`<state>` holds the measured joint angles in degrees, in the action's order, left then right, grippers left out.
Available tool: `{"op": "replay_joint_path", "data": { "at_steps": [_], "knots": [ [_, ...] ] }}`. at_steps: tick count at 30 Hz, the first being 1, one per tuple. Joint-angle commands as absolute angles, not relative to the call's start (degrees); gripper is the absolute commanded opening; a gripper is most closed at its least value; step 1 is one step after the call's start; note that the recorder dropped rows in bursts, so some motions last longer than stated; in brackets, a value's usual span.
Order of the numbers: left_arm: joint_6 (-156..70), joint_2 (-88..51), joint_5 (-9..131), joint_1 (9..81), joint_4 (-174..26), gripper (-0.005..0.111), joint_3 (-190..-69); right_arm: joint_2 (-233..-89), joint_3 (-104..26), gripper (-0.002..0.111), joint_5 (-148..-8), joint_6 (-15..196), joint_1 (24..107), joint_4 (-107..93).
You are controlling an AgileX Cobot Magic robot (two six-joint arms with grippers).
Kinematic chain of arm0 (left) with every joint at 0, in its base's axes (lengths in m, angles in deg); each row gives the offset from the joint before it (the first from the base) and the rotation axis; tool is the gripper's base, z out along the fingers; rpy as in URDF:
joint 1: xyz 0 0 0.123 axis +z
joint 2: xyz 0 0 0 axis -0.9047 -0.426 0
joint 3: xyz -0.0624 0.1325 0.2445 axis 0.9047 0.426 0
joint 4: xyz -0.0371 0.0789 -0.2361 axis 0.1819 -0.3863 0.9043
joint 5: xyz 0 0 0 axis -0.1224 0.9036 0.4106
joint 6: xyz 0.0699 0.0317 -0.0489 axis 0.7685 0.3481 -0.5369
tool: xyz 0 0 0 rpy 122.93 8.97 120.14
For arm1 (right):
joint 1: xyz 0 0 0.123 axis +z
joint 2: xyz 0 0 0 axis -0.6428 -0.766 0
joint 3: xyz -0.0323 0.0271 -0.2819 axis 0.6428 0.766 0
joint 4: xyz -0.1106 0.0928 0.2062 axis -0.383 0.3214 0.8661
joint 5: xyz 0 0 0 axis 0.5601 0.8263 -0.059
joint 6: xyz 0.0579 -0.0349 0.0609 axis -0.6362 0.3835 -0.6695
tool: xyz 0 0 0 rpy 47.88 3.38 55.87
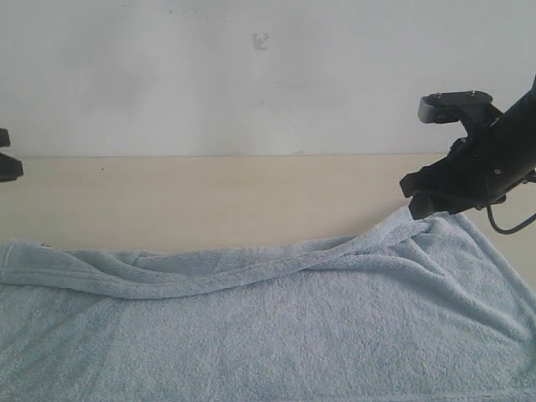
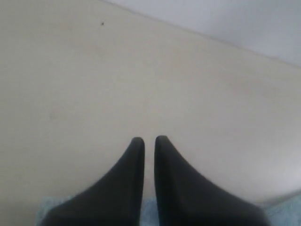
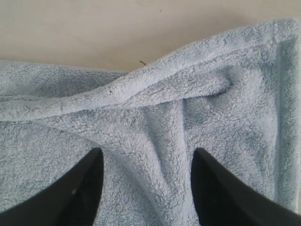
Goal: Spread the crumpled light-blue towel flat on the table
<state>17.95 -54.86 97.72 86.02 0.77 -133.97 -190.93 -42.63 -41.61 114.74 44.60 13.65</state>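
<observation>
Jaws of the left gripper point(image 2: 149, 140) stand nearly together over the bare beige table point(image 1: 209, 197), which meets a white wall point(image 1: 209, 75). The towel point(image 1: 268, 335) covers the near tabletop, its far edge folded over. The right gripper point(image 3: 146, 157), jaws apart, is over the towel's far right corner.

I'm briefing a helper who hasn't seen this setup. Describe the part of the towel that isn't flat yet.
On the beige table, the light-blue towel covers the near side. Along its far edge a long fold runs toward the right end effector. Unlike the smooth cloth nearby, it stands up as a rolled ridge.
</observation>
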Motion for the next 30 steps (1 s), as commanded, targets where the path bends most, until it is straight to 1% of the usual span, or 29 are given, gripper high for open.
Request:
{"op": "replay_joint_path", "data": {
  "at_steps": [1, 5, 7, 10, 21, 30],
  "knots": [
    [10.4, -55.1, 98.8, 86.2, -12.4, 0.020, -134.1, -190.9, -42.9, 0.054, -41.9, 115.0, 44.5, 13.9],
    [2.5, -54.3, 97.8, 86.2, -21.0, 0.049, -134.1, -190.9, -42.9, 0.054, -41.9, 115.2, 44.5, 13.9],
    [0.9, -54.3, 97.8, 86.2, -22.9, 0.055, -134.1, -190.9, -42.9, 0.054, -41.9, 115.2, 44.5, 13.9],
    [0.6, -54.5, 97.8, 86.2, -24.3, 0.055, -133.0, -190.9, -42.9, 0.054, -41.9, 115.2, 44.5, 13.9],
    [0.1, -54.6, 89.9, 86.2, -26.6, 0.055, -127.1, -190.9, -42.9, 0.054, -41.9, 115.2, 44.5, 13.9],
    [2.3, -58.1, 88.3, 86.2, -23.8, 0.055, -127.0, -190.9, -42.9, 0.054, -41.9, 115.2, 44.5, 13.9]
  ]
}}
